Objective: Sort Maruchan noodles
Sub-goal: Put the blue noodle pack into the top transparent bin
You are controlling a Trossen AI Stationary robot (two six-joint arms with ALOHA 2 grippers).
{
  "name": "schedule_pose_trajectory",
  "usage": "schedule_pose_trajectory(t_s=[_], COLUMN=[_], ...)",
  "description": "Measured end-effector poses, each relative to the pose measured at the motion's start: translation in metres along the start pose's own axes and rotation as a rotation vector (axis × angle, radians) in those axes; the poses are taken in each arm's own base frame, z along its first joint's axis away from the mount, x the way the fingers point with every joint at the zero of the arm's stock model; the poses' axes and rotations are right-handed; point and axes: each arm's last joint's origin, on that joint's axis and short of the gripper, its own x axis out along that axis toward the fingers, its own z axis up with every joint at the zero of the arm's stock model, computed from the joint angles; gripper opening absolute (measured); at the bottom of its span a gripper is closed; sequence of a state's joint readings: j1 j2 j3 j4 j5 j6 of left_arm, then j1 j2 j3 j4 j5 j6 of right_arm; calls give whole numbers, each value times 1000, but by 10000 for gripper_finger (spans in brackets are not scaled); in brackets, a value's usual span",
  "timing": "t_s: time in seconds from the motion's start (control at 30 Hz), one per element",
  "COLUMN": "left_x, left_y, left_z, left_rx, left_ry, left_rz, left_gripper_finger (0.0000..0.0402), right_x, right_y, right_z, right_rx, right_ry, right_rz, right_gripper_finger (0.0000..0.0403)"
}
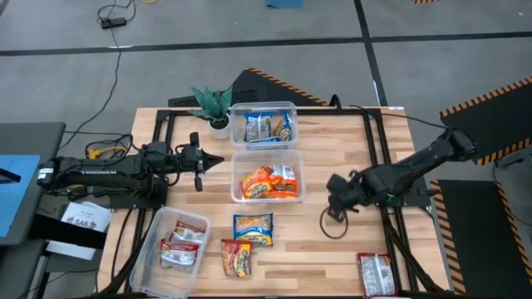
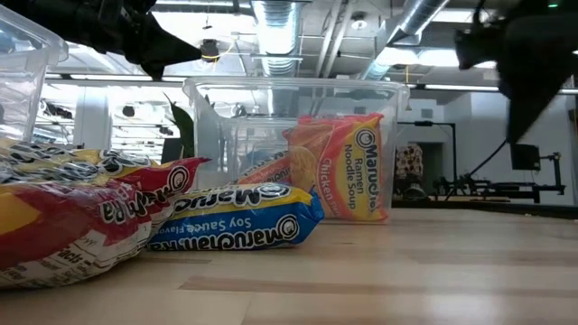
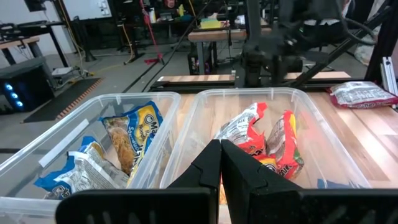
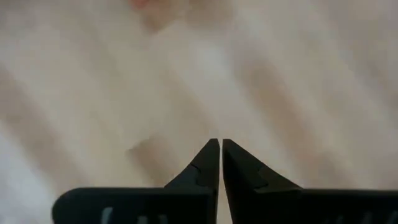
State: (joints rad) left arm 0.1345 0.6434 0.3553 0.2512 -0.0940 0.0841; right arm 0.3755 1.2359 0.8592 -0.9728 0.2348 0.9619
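Jaws on the right gripper (image 1: 338, 206) look almost shut with nothing in them, over bare desk (image 1: 349, 149) beside the orange packet tub (image 1: 267, 182). The left gripper (image 1: 218, 159) waits, clenched and empty, by the tubs. Loose Maruchan packets lie near the front: a blue one (image 1: 253, 228), a red-and-yellow one (image 1: 238, 257) and a red-and-silver one (image 1: 376, 273). I think the right arm should open wide, come straight down on one packet's middle, then carry it to the tub with the same color.
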Motion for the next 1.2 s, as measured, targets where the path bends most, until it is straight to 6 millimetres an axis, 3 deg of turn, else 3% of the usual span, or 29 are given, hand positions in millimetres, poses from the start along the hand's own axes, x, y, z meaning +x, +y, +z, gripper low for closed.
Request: schedule_pose_trajectory(t_s=[0.17, 0.3, 0.4, 0.57, 0.7, 0.83, 1.0, 1.2], left_x=[0, 0, 0, 0, 0, 0, 0, 0], left_y=[0, 0, 0, 0, 0, 0, 0, 0], left_z=[0, 0, 0, 1, 1, 1, 1, 1], left_rx=[-1, -3, -3, -3, -3, -14, -18, -20], left_ry=[-1, -1, -2, -6, -6, -8, -10, -10], left_rz=[0, 0, 0, 1, 0, 1, 0, 0], left_gripper_finger=[0, 0, 0, 0, 0, 0, 0, 0], right_x=[21, 32, 31, 13, 3, 2, 17, 49], right_y=[24, 45, 64, 98, 123, 143, 162, 177], right_z=[-14, -8, 3, 24, 40, 52, 69, 81], right_rx=[32, 1, -47, -208, -381, -610, -818, -996], right_ry=[-22, -154, -282, -421, -446, -395, -382, -328], right_rz=[239, 465, 614, 823, 757, 561, 322, 237], right_gripper_finger=[60, 93, 132, 201, 234, 239, 240, 240])
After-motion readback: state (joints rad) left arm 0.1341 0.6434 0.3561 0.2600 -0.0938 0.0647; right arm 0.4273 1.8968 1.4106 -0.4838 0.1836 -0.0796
